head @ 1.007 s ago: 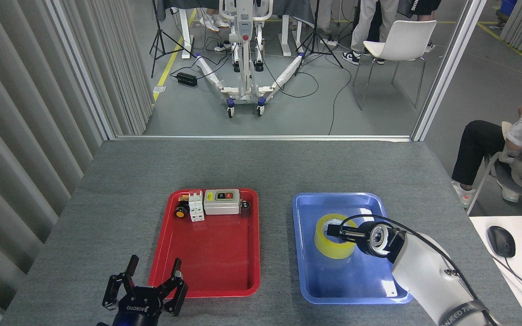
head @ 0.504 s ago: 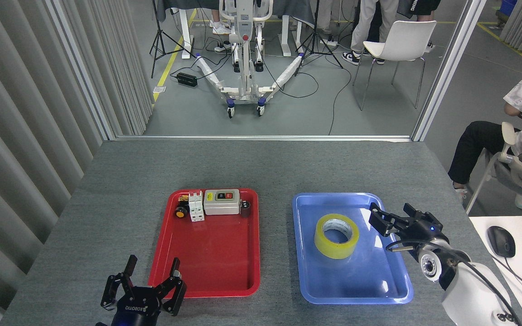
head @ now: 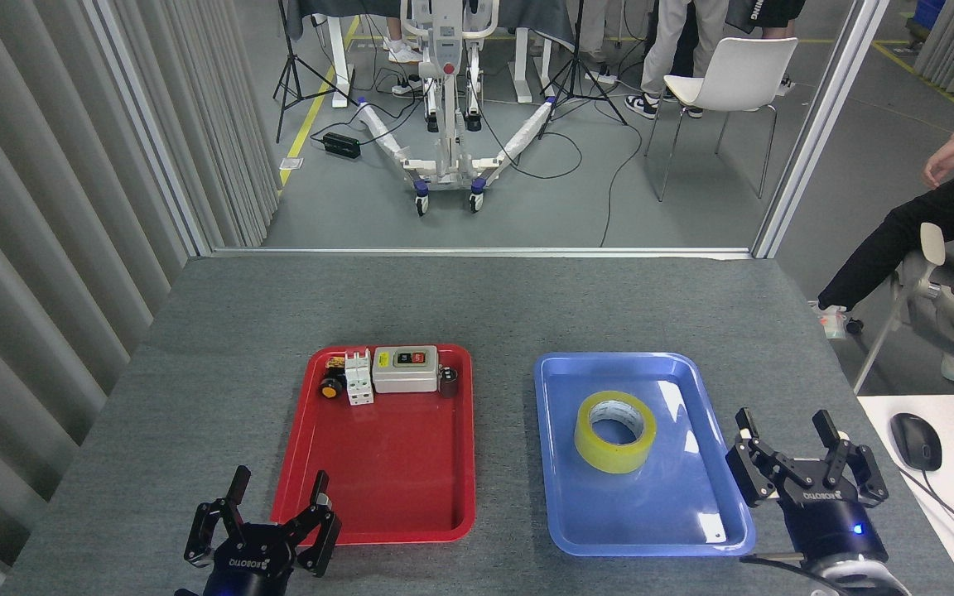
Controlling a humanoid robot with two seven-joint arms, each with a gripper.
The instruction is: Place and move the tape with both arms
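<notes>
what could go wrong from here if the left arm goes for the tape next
1. The tape lies flat in the blue tray, while the left claw hovers open at the near edge of the red tray; crossing over might clip either tray's raised rim.
2. The right claw, open, sits just beside the blue tray's right rim, so the two arms may crowd each other there.
3. Lying flat, the roll offers mainly its wall to pinch; a shallow grip could slip.

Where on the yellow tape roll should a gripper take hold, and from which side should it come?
Come from above. The tape lies flat in the blue tray with its open core facing up, so one finger can probably enter the core and the other close on the outer wall. The open right gripper is nearest.
</notes>
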